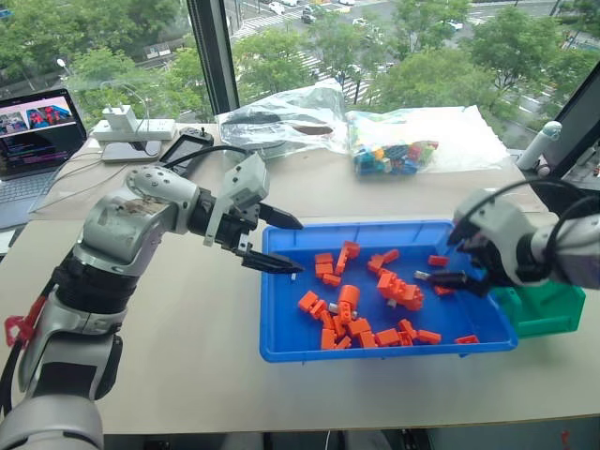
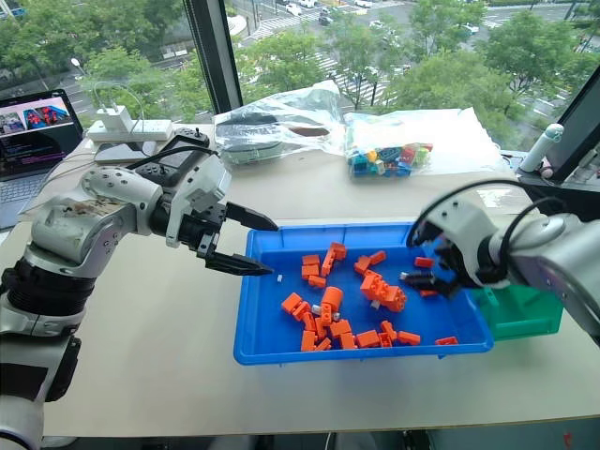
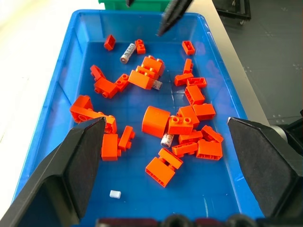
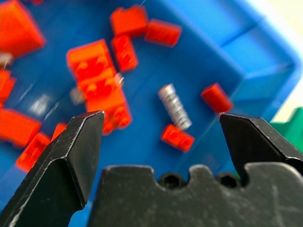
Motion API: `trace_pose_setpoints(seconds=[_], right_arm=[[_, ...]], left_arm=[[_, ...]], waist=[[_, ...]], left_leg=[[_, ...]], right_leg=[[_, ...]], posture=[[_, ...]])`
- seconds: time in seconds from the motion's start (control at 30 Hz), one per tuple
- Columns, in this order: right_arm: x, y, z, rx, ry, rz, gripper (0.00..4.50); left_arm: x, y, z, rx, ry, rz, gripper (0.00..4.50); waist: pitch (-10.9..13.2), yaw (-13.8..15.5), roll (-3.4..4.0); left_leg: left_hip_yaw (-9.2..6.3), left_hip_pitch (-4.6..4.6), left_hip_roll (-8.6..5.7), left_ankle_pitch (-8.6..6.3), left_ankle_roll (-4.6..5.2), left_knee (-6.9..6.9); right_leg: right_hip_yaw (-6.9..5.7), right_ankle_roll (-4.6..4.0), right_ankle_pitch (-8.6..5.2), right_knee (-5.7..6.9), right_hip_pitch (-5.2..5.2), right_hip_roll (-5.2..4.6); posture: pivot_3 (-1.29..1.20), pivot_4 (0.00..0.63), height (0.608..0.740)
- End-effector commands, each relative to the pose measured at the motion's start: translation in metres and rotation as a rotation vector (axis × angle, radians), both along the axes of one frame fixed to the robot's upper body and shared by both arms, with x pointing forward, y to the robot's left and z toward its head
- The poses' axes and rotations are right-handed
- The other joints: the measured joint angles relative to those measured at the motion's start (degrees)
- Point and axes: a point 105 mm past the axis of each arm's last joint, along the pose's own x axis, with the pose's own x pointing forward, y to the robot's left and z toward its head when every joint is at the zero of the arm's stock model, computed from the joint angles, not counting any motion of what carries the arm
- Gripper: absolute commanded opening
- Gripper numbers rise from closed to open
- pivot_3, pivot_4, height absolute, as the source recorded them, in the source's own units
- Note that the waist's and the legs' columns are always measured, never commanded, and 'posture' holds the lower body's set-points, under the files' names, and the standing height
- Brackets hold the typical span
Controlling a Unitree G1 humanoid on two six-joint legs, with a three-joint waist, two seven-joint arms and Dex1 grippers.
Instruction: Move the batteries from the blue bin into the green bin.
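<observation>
Hovering over the right end of the large shallow bright-blue plastic bin [image 1: 281,347], the right gripper [image 4: 161,125] has its black fingers spread wide and empty. Below it lies a slim grey-silver metal battery [image 4: 174,107], loose on the blue floor among the orange plastic bricks [image 3: 147,78]. The left gripper [image 1: 277,242] hangs over the bin's left rim, fingers also spread, holding nothing. Its wrist view picks out that battery [image 3: 128,52] at the end nearest the green bin, and another battery [image 3: 166,140] wedged under the central brick pile. So at least two batteries are left to move; whether any is already in the smaller, deeper green plastic bin [image 1: 548,309] cannot be seen. That green bin sits touching the blue bin's right end on the counter [image 1: 187,366], so the carry looks short. The first battery has open floor around it; the second is crowded by bricks.
</observation>
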Motion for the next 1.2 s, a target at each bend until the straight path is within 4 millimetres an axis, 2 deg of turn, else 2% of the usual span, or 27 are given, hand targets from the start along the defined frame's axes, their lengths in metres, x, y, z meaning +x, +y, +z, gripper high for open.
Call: trace_pose_setpoints(seconds=[0.03, 0.13, 0.23, 0.33, 0.4, 0.57, 0.73, 0.93, 1.07, 1.1, 1.13, 1.2], right_arm=[[0.012, -0.007, -0.008, 0.008, -0.017, -0.002, 4.49], [0.028, -0.012, -0.012, 0.024, -0.047, -0.019, 4.49], [0.036, -0.016, -0.013, 0.025, -0.050, -0.007, 4.49], [0.041, -0.025, -0.013, 0.003, -0.053, -0.012, 3.78], [0.041, -0.025, -0.012, 0.006, -0.047, -0.004, 3.10], [0.038, -0.021, -0.016, 0.019, -0.009, 0.045, 3.10], [0.047, -0.024, -0.025, 0.016, -0.013, 0.035, 3.10], [0.060, -0.038, -0.044, -0.019, -0.001, -0.006, 3.10], [0.059, -0.036, -0.055, 0.008, 0.053, -0.005, 3.10], [0.057, -0.034, -0.058, 0.017, 0.071, 0.000, 2.67], [0.055, -0.033, -0.059, 0.023, 0.081, 0.004, 2.47], [0.053, -0.030, -0.058, 0.046, 0.094, 0.002, 1.77]], left_arm=[[-0.001, -0.002, 0.008, -0.003, -0.048, -0.021, 4.43], [0.001, -0.002, 0.009, -0.009, -0.059, -0.016, 4.43], [0.001, -0.001, 0.009, -0.011, -0.063, -0.010, 4.43], [0.000, 0.002, 0.008, -0.009, -0.062, 0.002, 4.43], [0.000, 0.003, 0.008, -0.009, -0.062, 0.011, 4.43], [0.000, 0.005, 0.006, -0.008, -0.058, 0.020, 4.43], [0.003, 0.007, 0.005, -0.008, -0.066, 0.027, 4.43], [0.003, 0.008, 0.003, -0.008, -0.068, 0.029, 4.43], [0.003, 0.010, 0.002, -0.007, -0.068, 0.032, 4.43], [0.003, 0.010, 0.002, -0.006, -0.069, 0.032, 4.43], [0.003, 0.010, 0.002, -0.005, -0.070, 0.032, 4.43], [0.003, 0.011, 0.001, -0.005, -0.070, 0.032, 4.43]], waist=[[0.0, 0.2, 0.00], [0.0, 0.5, 0.00], [0.0, 0.6, 0.00], [0.0, 0.8, 0.00], [0.0, 0.8, 0.00], [0.0, 0.6, 0.00], [0.0, 0.7, 0.00], [0.0, 0.7, 0.00], [0.0, 0.7, 0.00], [0.0, 0.8, -0.01], [0.0, 0.8, -0.02], [0.0, 0.8, -0.02]], left_leg=[[0.00, 0.00, -0.01, 0.01, -0.01, 0.00], [0.01, -0.01, -0.01, 0.01, -0.01, 0.04], [0.02, -0.02, -0.03, 0.01, -0.01, 0.05], [0.01, -0.03, -0.03, 0.01, -0.01, 0.05], [0.01, -0.03, -0.03, 0.01, -0.01, 0.05], [0.01, -0.02, -0.02, 0.01, -0.02, 0.05], [0.00, -0.02, -0.02, 0.02, -0.02, 0.06], [0.02, -0.02, -0.03, 0.03, -0.04, 0.05], [-0.02, 0.00, -0.03, 0.03, -0.05, 0.08], [-0.02, -0.01, -0.02, 0.03, -0.05, 0.09], [-0.03, 0.00, -0.02, 0.03, -0.05, 0.10], [-0.05, 0.00, -0.02, 0.03, -0.05, 0.13]], right_leg=[[0.01, 0.00, 0.00, 0.01, -0.01, 0.00], [0.02, 0.00, 0.00, 0.03, -0.01, -0.01], [0.03, 0.00, 0.00, 0.03, -0.02, -0.02], [0.01, 0.00, 0.00, 0.03, -0.01, -0.02], [0.01, 0.00, 0.00, 0.03, -0.01, -0.02], [0.02, 0.00, 0.00, 0.05, -0.01, -0.02], [0.01, 0.00, 0.00, 0.05, -0.01, -0.02], [0.01, 0.00, 0.00, 0.06, -0.01, -0.02], [-0.03, 0.00, 0.00, 0.06, 0.04, -0.02], [-0.04, 0.00, 0.00, 0.06, 0.06, -0.02], [-0.06, 0.00, 0.00, 0.06, 0.08, -0.02], [-0.09, 0.01, 0.00, 0.07, 0.10, -0.02]], posture=[[0.00, 0.150, 0.737], [0.00, 0.150, 0.737], [0.00, 0.150, 0.737], [0.00, 0.150, 0.737], [0.00, 0.150, 0.737], [0.00, 0.150, 0.737], [0.00, 0.150, 0.737], [0.00, 0.150, 0.737], [0.00, 0.150, 0.737], [0.00, 0.150, 0.737], [0.00, 0.150, 0.737], [0.00, 0.150, 0.737]])
